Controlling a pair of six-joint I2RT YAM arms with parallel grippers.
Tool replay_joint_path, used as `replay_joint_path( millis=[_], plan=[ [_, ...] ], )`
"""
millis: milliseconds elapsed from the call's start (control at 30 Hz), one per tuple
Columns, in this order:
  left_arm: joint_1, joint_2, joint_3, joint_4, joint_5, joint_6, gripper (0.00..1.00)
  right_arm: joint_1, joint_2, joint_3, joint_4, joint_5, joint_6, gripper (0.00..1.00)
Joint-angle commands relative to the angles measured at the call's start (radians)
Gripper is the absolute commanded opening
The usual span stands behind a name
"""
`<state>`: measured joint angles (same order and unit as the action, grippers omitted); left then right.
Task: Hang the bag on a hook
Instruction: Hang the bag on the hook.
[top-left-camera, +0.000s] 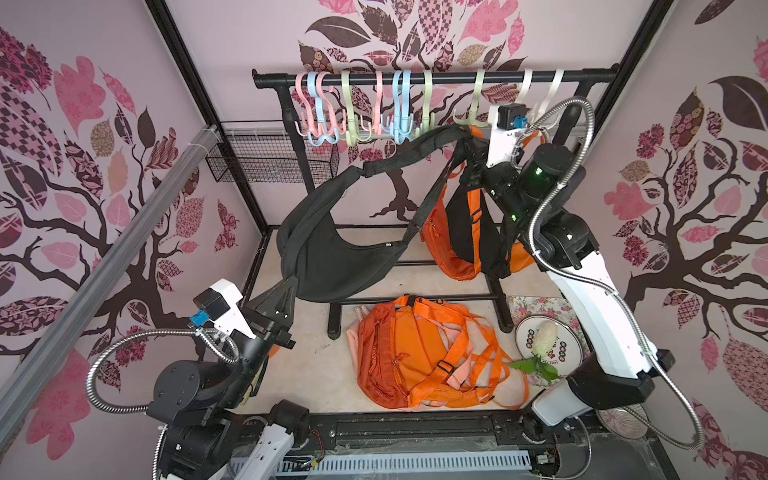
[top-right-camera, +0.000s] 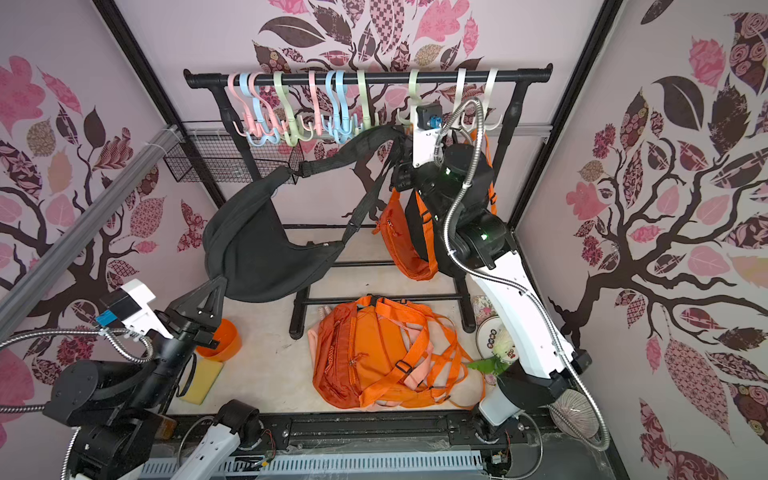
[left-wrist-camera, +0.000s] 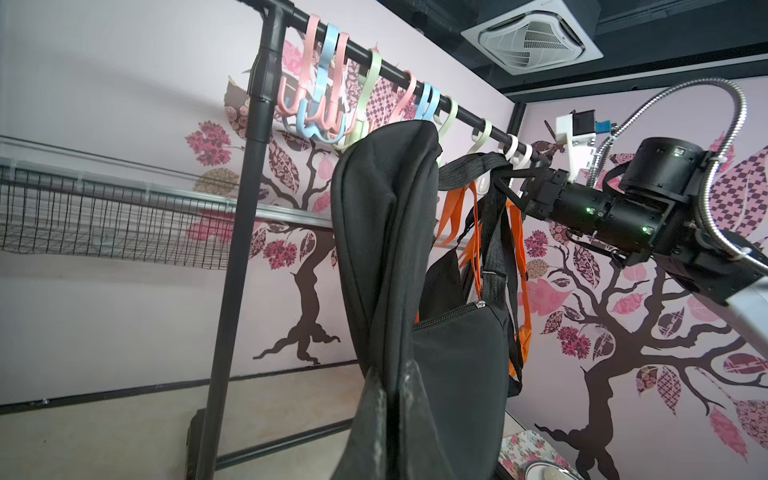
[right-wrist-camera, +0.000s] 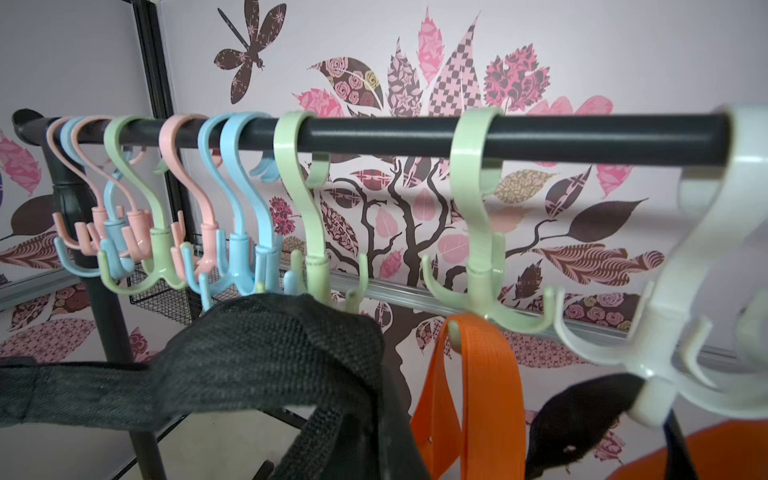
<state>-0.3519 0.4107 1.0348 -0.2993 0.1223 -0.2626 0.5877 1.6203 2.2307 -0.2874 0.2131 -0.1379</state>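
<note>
**Sling bag stretched between both grippers, strap up at the hooks**

We see the black sling bag (top-left-camera: 332, 249) off the bench, slung slantwise in front of the rail (top-left-camera: 436, 77). Its strap (right-wrist-camera: 266, 345) rises to just under the prongs of a pale green hook (right-wrist-camera: 316, 232); we cannot tell whether it touches them. The right gripper (left-wrist-camera: 512, 183) is clamped together on the strap's top end, close beneath the rail. The left gripper (top-left-camera: 289, 284) is pinched shut on the lower edge of the bag's body, and in the left wrist view its fingers (left-wrist-camera: 376, 415) sandwich the black fabric.

Beside the strap, a second green hook (right-wrist-camera: 482, 257) carries an orange strap (right-wrist-camera: 473, 374), from which an orange-and-black bag (top-left-camera: 457, 232) hangs. Pink, blue, green and white hooks line the rest of the rail.

On the bench (top-left-camera: 316, 374) lies an orange backpack (top-left-camera: 415, 357), with a patterned plate (top-left-camera: 536, 332) near it under the right arm. An orange cup (top-right-camera: 222, 338) and a yellow sponge (top-right-camera: 203, 380) sit by the left arm. A wire basket (top-left-camera: 270, 162) is fixed to the wall behind.
</note>
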Motion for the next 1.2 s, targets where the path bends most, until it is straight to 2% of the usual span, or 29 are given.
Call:
replay_joint_path(
  millis=[0,100,200,667,1167],
  plan=[
    [0.004,0.042,0.031,0.043,0.027,0.057,0.00,-0.008,0.099,0.169,-0.062,0.014,-0.068,0.00],
    [0.004,0.071,0.044,0.073,0.037,0.065,0.00,-0.008,0.175,0.286,-0.085,0.060,-0.096,0.00],
    [0.004,0.103,0.068,0.083,0.052,0.074,0.00,-0.009,0.215,0.332,-0.088,0.072,-0.114,0.00],
    [0.004,0.137,0.119,0.094,0.082,0.054,0.00,-0.055,0.247,0.339,-0.054,0.039,-0.093,0.00],
    [0.004,0.213,0.166,0.072,0.109,0.044,0.00,-0.088,0.355,0.405,-0.194,-0.060,-0.102,0.00]
  ],
)
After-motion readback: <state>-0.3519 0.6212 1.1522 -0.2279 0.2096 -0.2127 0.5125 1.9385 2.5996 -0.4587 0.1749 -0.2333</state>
